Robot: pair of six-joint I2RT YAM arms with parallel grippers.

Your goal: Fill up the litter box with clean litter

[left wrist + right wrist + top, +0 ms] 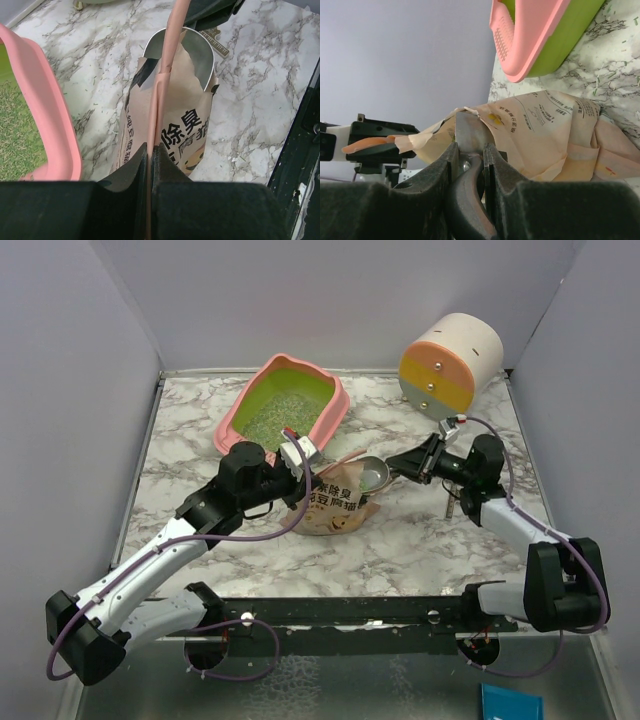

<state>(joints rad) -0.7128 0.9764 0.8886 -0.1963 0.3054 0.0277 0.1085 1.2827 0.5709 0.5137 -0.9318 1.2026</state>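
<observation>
The pink litter box (285, 405) with lime-green inside stands at the back left; pale green-grey litter (275, 420) lies in it. It shows in the left wrist view (55, 115) and the right wrist view (530, 35). A beige-orange litter pouch (335, 505) stands in the middle of the table. My left gripper (150, 150) is shut on the pouch's pink top edge (162, 75). My right gripper (470, 150) is shut on the dark handle of a grey metal scoop (372, 476), whose bowl (192, 50) sits in the pouch's mouth.
A round cream, orange and yellow drawer cabinet (450, 365) stands at the back right. Loose granules are scattered on the marble top (615, 60). Grey walls close in the sides and back. A black rail (400, 610) runs along the near edge.
</observation>
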